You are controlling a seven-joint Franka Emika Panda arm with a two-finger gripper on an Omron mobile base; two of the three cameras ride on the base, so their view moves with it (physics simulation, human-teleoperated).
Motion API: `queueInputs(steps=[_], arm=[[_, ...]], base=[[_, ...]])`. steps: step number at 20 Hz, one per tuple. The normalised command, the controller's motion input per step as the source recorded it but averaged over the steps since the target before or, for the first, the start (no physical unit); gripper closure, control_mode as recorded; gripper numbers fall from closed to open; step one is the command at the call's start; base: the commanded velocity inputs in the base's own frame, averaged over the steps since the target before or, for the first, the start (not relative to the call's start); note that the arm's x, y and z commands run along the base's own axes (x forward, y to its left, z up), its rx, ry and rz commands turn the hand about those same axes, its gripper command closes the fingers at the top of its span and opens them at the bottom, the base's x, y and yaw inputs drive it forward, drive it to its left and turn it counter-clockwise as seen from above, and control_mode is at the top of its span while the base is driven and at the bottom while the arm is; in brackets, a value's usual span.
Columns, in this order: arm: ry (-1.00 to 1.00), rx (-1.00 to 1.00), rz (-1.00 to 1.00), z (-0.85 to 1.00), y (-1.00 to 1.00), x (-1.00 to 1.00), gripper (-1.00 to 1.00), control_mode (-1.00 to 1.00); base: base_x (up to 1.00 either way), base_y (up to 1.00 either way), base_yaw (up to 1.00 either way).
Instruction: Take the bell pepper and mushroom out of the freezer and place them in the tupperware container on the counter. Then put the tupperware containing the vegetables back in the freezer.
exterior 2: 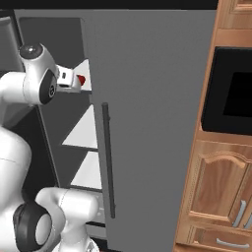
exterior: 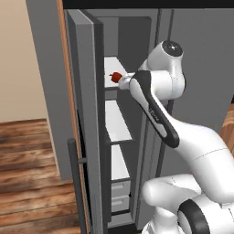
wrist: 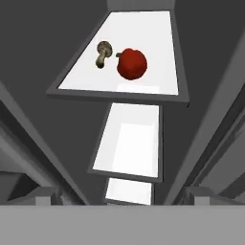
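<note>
Claw at the open freezer (exterior: 119, 137), level with its top shelf (wrist: 143, 28).

The bell pepper (wrist: 131, 64) lies on the top shelf of the freezer, near that shelf's front edge, with the mushroom (wrist: 103, 52) on its side just beside it, not quite touching. Two more white shelves sit below the top shelf. The claw (exterior 2: 74, 79) hangs in front of the top shelf, jaws spread wide and holding nothing, close to the pepper.
</note>
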Motion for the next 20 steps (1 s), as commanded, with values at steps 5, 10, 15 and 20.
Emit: queueInputs(steps=[5, 10, 15, 20], arm=[[0.0, -0.01, 0.0, 0.0, 0.25, 0.59, -1.0, -1.0], [0.0, 0.0, 0.0, 0.0, 0.02, 0.64, -1.0, -1.0], [-0.02, -0.06, 0.0, -0.09, 0.04, 0.68, -1.0, -1.0], [-0.06, -0.13, 0.0, -0.21, 0.06, 0.6, -1.0, -1.0]], base=[[0.0, 0.0, 0.0], [0.0, 0.0, 0.0], [0.0, 0.0, 0.0], [0.0, 0.0, 0.0]])
